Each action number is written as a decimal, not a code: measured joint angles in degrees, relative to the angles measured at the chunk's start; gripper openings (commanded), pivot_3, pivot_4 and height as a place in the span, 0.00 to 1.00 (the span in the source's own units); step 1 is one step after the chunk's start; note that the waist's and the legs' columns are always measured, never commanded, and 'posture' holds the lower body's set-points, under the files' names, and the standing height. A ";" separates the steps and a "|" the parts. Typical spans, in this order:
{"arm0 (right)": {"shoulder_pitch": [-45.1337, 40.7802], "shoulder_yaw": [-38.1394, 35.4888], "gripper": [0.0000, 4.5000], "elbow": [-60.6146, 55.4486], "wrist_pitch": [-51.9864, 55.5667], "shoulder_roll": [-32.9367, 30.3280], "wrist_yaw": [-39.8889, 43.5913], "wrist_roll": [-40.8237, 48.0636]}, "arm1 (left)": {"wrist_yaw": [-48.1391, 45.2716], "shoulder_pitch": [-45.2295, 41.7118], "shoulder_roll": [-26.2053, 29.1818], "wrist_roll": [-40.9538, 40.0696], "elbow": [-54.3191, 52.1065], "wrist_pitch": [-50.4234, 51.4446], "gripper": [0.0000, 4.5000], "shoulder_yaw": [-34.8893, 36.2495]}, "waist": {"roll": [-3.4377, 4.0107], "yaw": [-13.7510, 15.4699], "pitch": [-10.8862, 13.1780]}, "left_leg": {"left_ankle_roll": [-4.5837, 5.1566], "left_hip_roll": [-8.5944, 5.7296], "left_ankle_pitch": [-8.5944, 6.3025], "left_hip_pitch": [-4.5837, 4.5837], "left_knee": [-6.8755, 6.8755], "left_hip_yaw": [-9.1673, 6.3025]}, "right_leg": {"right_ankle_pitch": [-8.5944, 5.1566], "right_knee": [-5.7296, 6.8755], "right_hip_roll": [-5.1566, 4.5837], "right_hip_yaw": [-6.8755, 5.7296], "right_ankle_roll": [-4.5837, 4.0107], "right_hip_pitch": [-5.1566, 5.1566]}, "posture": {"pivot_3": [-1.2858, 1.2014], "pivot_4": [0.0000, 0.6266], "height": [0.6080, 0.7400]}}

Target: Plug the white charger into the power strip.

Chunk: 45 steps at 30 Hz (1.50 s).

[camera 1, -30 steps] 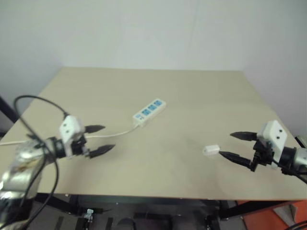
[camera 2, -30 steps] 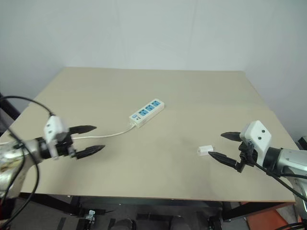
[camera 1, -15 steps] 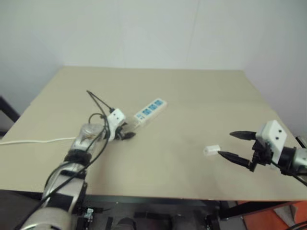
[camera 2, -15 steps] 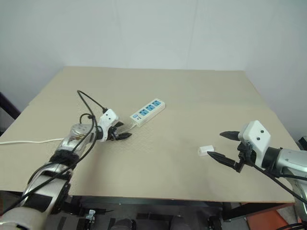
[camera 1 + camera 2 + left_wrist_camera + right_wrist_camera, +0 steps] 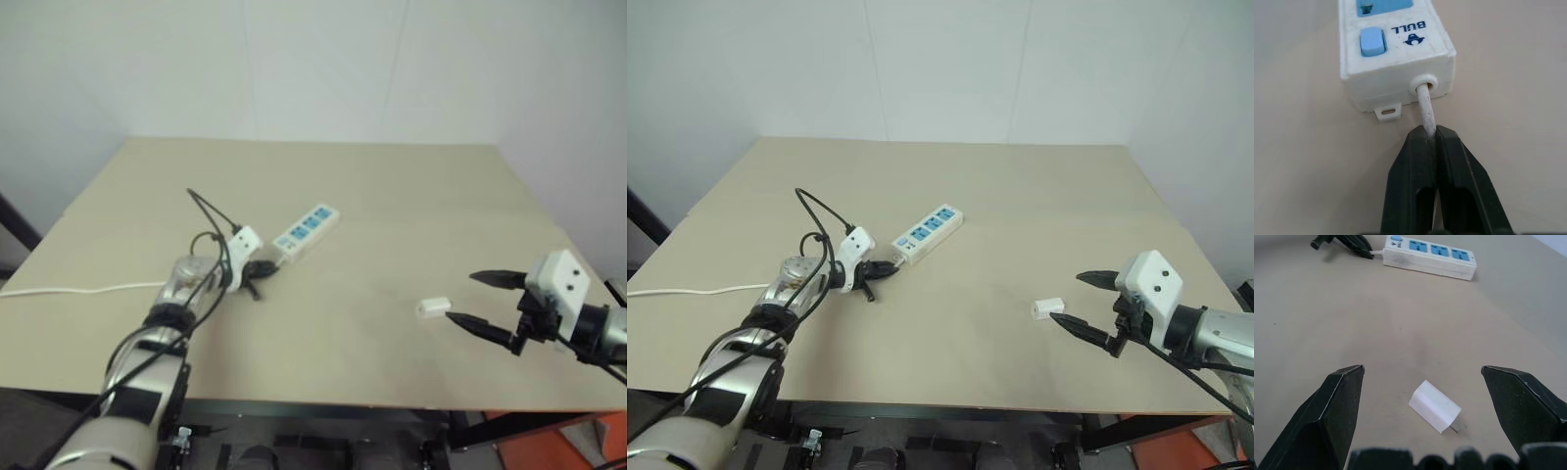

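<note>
Cord [image 5: 1425,105] is what the left tool [image 5: 1429,134] is clamped on, just beside the near end of the power strip [image 5: 929,230], which lies mid-bench, angled far-right. To steady or drag the strip, the pull should probably run along its length and stay low, so the cord does not kink at its exit. The right tool [image 5: 1084,301] hovers with fingers wide apart at the right near edge of the bench [image 5: 1019,186], the white charger [image 5: 1435,406] lying flat below their tips, untouched, well apart from the strip. Its prongs [image 5: 1459,426] look to face right, so closing across the body seems safest. Count: one strip with three blue sockets visible, one switch, one charger, two tools.
</note>
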 measured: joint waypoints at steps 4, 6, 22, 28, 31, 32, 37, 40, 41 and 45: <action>0.01 -0.14 1.00 -0.35 0.00 -0.08 -0.01 0.34 | -10.57 12.42 4.49 -5.49 -17.72 0.52 0.14 0.40 | 0.01 -0.38 0.01 | 0.00 0.03 0.00 -0.06 -0.04 0.01 | 0.17 0.01 -0.01 0.02 -0.31 -0.08 | 0.52 0.24 1.00; 0.16 -0.14 1.00 -0.43 0.00 -0.10 -0.01 0.42 | -14.64 18.13 7.13 -7.67 -25.67 2.56 0.26 0.35 | 0.01 -0.39 0.01 | 0.00 0.04 0.00 -0.04 -0.01 0.01 | 0.17 0.06 -0.02 0.01 -0.32 -0.07 | 0.52 0.24 1.00; -0.65 0.41 1.00 -0.88 0.00 -0.13 -0.24 0.85 | -6.02 17.91 -1.50 -13.36 -33.44 -0.29 1.00 5.89 | 0.00 0.54 0.02 | 0.01 0.02 0.01 -0.03 0.06 0.00 | 0.08 -0.08 -0.01 -0.01 -0.09 0.01 | 0.52 0.24 1.00; -0.16 0.32 1.00 -1.66 0.01 -0.12 -1.32 0.92 | -6.95 15.83 -4.36 -9.60 -24.30 -4.71 1.00 1.53 | 0.00 0.19 0.02 | 0.01 0.03 0.01 -0.03 0.05 0.00 | 0.03 -0.08 0.02 0.00 -0.02 -0.01 | 0.52 0.24 1.00; 1.03 0.04 1.00 -2.74 0.03 -0.05 -1.62 1.06 | -6.92 15.55 -4.41 -8.41 -22.46 -5.17 1.00 1.26 | 0.00 0.29 0.02 | 0.01 0.02 0.01 -0.05 0.06 0.00 | 0.02 -0.08 0.01 0.00 0.01 0.00 | 0.52 0.24 1.00; 1.16 0.02 1.00 -2.97 0.05 0.07 -1.69 1.12 | -6.72 15.51 -4.40 -8.34 -22.22 -5.30 1.00 1.26 | 0.00 0.32 0.02 | 0.01 0.02 0.01 -0.04 0.06 0.00 | 0.01 -0.08 0.00 0.00 0.03 0.01 | 0.52 0.24 1.00; 1.52 -0.24 1.00 -3.83 0.06 0.17 -1.93 2.62 | -3.10 15.79 -4.69 -6.09 -20.38 -6.08 1.00 1.09 | 0.00 0.32 0.02 | 0.01 0.02 0.01 -0.02 0.06 0.00 | 0.00 -0.07 0.01 0.00 0.05 0.01 | 0.52 0.24 1.00; 1.47 -0.23 1.00 -3.87 0.06 0.17 -2.25 3.11 | -2.75 15.78 -4.75 -6.04 -19.88 -6.62 1.00 1.09 | 0.00 0.35 0.02 | 0.01 0.02 0.01 0.01 0.06 0.00 | 0.00 -0.06 0.01 0.00 0.05 0.04 | 0.52 0.24 1.00; 1.35 -0.21 1.00 -3.86 0.06 0.17 -2.29 3.13 | -2.83 15.78 -4.81 -6.05 -19.73 -6.56 1.00 1.09 | 0.01 0.34 0.01 | 0.01 0.02 0.01 0.03 0.06 0.00 | -0.01 -0.05 0.01 0.00 0.05 0.05 | 0.52 0.24 1.00; 0.80 0.00 1.00 -3.86 0.06 0.17 -2.35 3.15 | -3.16 15.43 -6.29 -6.46 -18.11 -6.01 1.00 1.47 | 0.07 0.45 -0.04 | 0.01 0.01 0.01 0.07 0.06 0.00 | -0.02 -0.07 0.00 0.00 0.08 0.12 | 0.52 0.24 1.00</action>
